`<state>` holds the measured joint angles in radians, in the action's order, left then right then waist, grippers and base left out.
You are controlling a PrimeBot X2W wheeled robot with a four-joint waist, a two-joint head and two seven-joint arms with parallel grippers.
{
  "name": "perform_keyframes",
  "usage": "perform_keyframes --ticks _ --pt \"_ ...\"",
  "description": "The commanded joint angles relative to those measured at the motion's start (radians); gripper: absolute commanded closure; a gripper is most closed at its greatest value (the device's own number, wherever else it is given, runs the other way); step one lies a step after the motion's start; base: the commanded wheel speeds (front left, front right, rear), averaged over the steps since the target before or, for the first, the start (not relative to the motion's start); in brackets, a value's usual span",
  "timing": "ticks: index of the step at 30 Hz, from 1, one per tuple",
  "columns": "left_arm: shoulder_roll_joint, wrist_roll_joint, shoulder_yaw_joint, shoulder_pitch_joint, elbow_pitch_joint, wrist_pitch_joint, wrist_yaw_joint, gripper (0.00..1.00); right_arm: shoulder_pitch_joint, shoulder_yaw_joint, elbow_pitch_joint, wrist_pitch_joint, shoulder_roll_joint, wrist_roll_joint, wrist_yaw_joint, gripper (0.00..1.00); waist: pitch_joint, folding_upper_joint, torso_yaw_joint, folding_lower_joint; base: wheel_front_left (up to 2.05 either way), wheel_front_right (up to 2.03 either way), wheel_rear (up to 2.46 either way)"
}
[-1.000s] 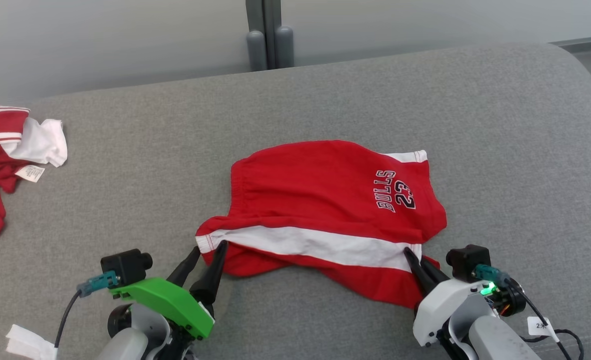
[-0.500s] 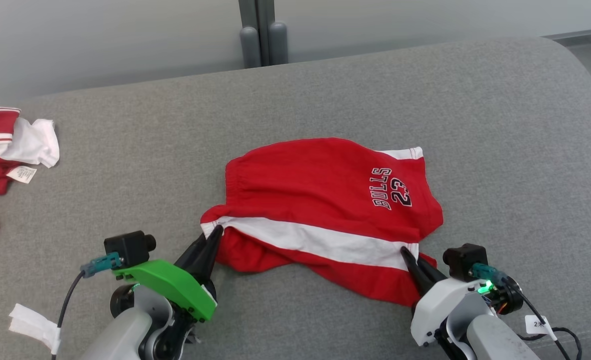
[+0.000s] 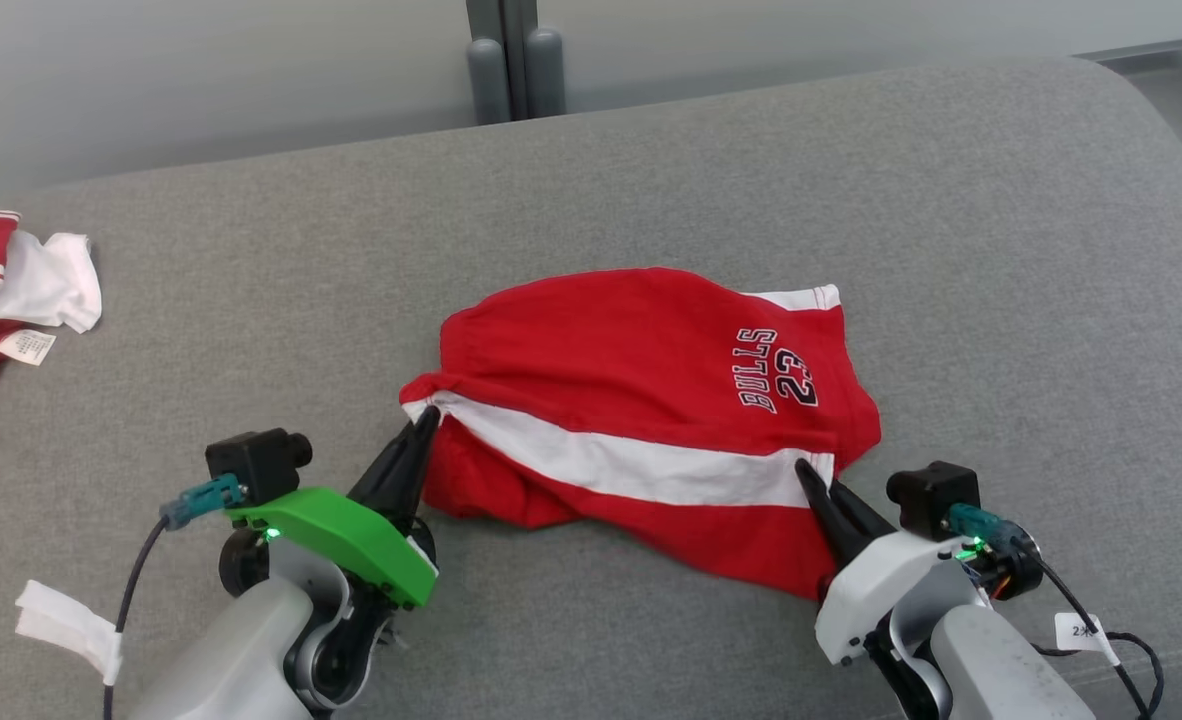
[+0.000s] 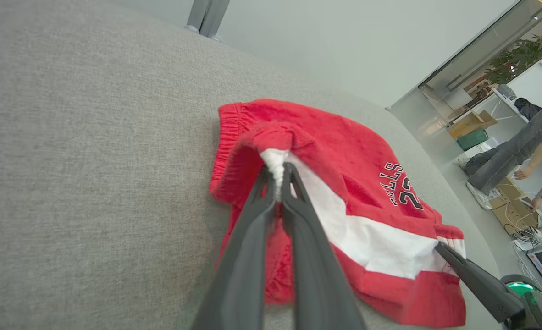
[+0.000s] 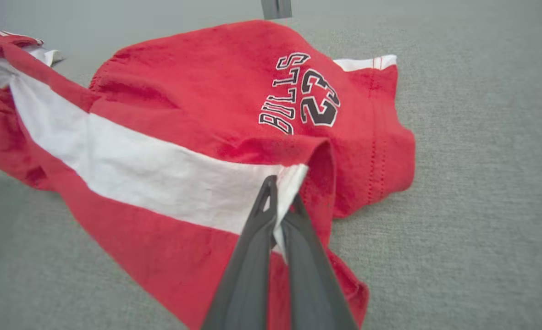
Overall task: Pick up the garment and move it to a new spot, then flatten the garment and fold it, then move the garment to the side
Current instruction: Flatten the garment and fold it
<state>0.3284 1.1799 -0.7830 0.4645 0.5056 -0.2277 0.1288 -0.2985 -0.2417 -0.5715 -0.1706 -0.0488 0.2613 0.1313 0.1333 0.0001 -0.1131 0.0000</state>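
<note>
Closing up: the left tool (image 3: 427,418), jaws wide a second ago around the near-left corner of the shorts (image 3: 641,360), has snapped shut on the end of the white stripe (image 3: 611,465), and that corner now bunches in its grip. Right tool (image 3: 803,470) stays clenched on the stripe's other end, near right. Shorts lie mid-scene on the grey surface (image 3: 851,180), near edge just rising, the lettered far part still flat. A pile (image 3: 11,300) of other clothes sits far left, well apart. With both corners held, I'd judge the lift can begin; an even pull should keep the cloth taut.
</note>
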Motion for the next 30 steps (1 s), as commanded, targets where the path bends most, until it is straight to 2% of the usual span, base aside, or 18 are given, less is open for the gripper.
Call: perform_keyframes --ticks 1,8,13,19,24,30 --pt "0.022 -0.006 0.001 0.022 -0.016 -0.016 0.004 1.00 -0.013 0.000 0.018 -0.007 -0.007 0.011 -0.001 1.00 -0.005 -0.0001 -0.001 0.0000 0.00 0.00 0.00" --pt "0.102 -0.045 0.070 0.013 -0.156 -0.039 0.004 1.00 -0.040 -0.017 0.175 0.029 -0.065 0.075 -0.001 1.00 -0.041 -0.0001 -0.003 0.0000 0.00 0.00 0.00" --pt "0.145 -0.091 0.168 -0.026 -0.313 -0.037 0.004 1.00 -0.059 -0.010 0.362 0.093 -0.144 0.138 -0.001 1.00 -0.074 -0.0001 -0.003 0.0000 0.00 0.00 0.00" --pt "0.216 -0.154 0.205 -0.017 -0.467 -0.034 0.002 1.00 -0.088 0.022 0.601 0.199 -0.222 0.199 -0.001 1.00 -0.103 -0.0001 -0.007 0.0000 0.00 0.00 0.00" --pt "0.276 -0.181 0.215 0.039 -0.602 0.020 -0.021 1.00 -0.123 0.056 0.772 0.283 -0.260 0.222 -0.001 1.00 -0.111 -0.0001 -0.010 0.0000 0.00 0.00 0.00" --pt "0.330 -0.194 0.237 0.126 -0.712 0.118 -0.071 1.00 -0.175 0.101 0.871 0.348 -0.266 0.215 -0.001 1.00 -0.089 -0.0001 -0.016 0.0000 0.00 0.00 0.00"
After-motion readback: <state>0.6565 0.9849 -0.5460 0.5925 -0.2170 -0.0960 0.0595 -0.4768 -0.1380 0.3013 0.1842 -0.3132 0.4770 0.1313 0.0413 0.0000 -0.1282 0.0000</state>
